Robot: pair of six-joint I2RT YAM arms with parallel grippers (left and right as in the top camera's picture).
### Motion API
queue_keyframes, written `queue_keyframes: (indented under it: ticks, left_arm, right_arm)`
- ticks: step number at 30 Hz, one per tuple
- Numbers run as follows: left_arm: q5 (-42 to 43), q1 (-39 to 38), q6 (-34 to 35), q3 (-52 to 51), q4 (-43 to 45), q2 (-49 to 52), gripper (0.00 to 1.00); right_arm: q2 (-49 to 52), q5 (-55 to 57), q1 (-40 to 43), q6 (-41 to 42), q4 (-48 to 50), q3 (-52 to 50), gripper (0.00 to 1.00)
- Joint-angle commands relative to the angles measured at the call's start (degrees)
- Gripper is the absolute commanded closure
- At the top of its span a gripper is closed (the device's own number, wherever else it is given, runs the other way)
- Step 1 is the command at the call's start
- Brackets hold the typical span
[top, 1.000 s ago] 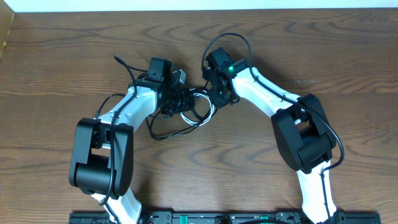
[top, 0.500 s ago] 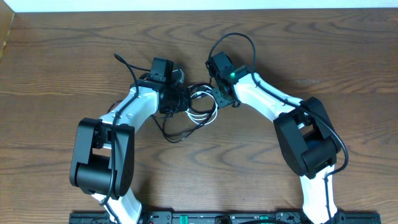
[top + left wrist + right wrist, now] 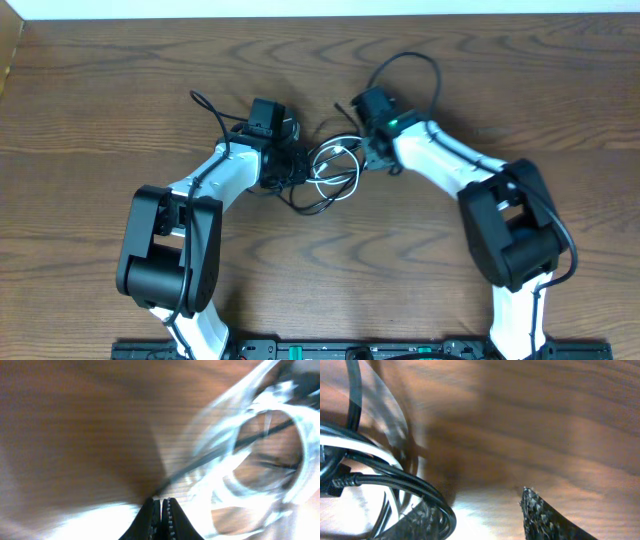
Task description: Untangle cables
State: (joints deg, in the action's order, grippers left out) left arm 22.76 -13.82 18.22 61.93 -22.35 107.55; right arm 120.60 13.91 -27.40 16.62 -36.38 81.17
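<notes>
Overhead, the cables (image 3: 328, 190) lie knotted just toward 12 o'clock of the middle of the surface (image 3: 320, 290), between the two claws. The left claw (image 3: 300, 168) is clenched, a black cord (image 3: 230, 451) running out from its tips; blur hides whether it is pinched. The right claw (image 3: 366, 158) is released, cords beside one finger. Best now, I judge: left anchors, right draws slowly toward 3 o'clock, watching the white loop (image 3: 322, 165) for snags. The bundle's long axis runs 8 to 2 o'clock.
</notes>
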Motion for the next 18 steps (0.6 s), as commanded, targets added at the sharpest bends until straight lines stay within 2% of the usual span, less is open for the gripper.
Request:
queue_keyframes:
  ticks: [1,7,11,14,16,18]
  left_arm:
    - [-7.5,1.8,0.2,-1.7,-1.3,1.1,0.93]
    - [-8.5,1.8,0.5,-1.7,-1.5,1.1,0.92]
    - [-8.3,1.8,0.5,-1.7,-1.3,1.1,0.93]
    - [-5.1,1.8,-1.2,-0.7,-1.3,1.0,0.92]
    - [-1.4,1.8,-1.8,0.9,-1.3,1.0,0.85]
    - [1.7,1.7,-1.8,3.0,-1.3,0.9,0.73]
  right_arm:
    - [7.0,-0.5,9.9,1.1,-2.9,-5.8,0.52]
    - [7.0,-4.5,16.3,0.8,-3.5,-5.8,0.51]
    - [7.0,-13.3,16.4,-4.9,-2.8,-5.8,0.53]
    - [7.0,-22.1,15.1,-11.1,-1.7,-5.8,0.60]
    - [7.0,-24.9,13.6,-13.2,-1.3,-5.8,0.68]
    - [7.0,-25.0,11.9,-13.3,-1.4,-5.8,0.71]
